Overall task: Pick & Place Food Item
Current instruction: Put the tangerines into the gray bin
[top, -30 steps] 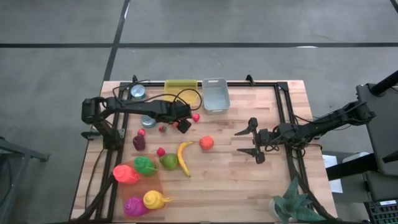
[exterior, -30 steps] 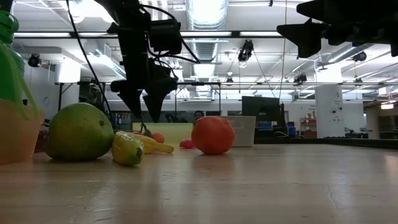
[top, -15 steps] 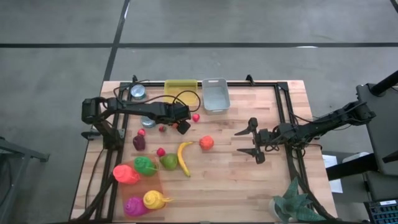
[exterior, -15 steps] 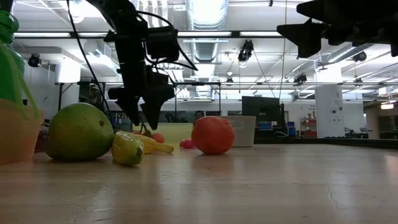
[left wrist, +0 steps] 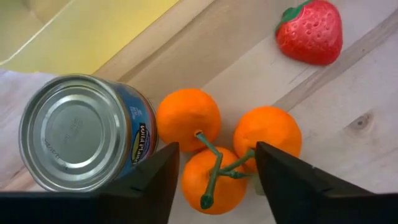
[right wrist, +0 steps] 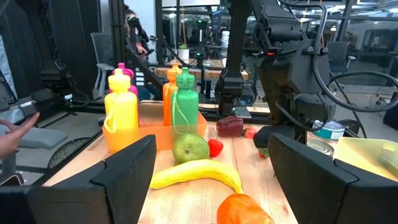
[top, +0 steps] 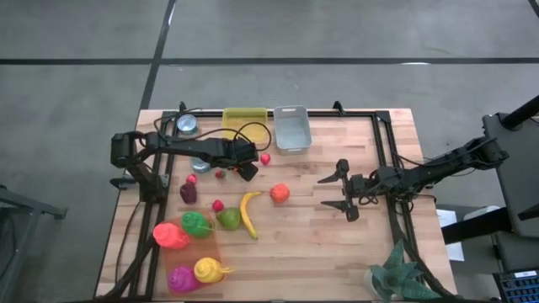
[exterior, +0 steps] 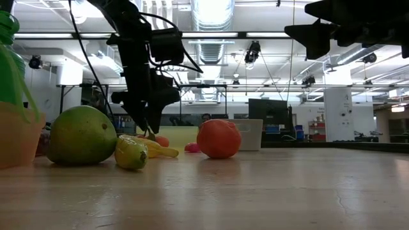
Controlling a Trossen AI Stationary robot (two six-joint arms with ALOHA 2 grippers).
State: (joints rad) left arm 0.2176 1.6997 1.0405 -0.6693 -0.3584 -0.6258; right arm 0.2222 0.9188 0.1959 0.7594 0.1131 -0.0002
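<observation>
Left pincer point(left wrist: 211, 171) low over orange cluster point(left wrist: 227, 149) on surface point(top: 320, 210), fingers partly apart, straddling stem, no firm grip visible. Tin can point(left wrist: 81, 130) beside cluster. Right pincer point(top: 335, 192) wide open, empty, well apart.

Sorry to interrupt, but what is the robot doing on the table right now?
The left gripper is down over a cluster of small oranges on a green stem, one finger on each side, beside a tin can and near a toy strawberry. The fingers do not yet visibly clamp the fruit. The right gripper hangs open over bare table to the right. A banana, an orange fruit and bottles lie untouched.
</observation>
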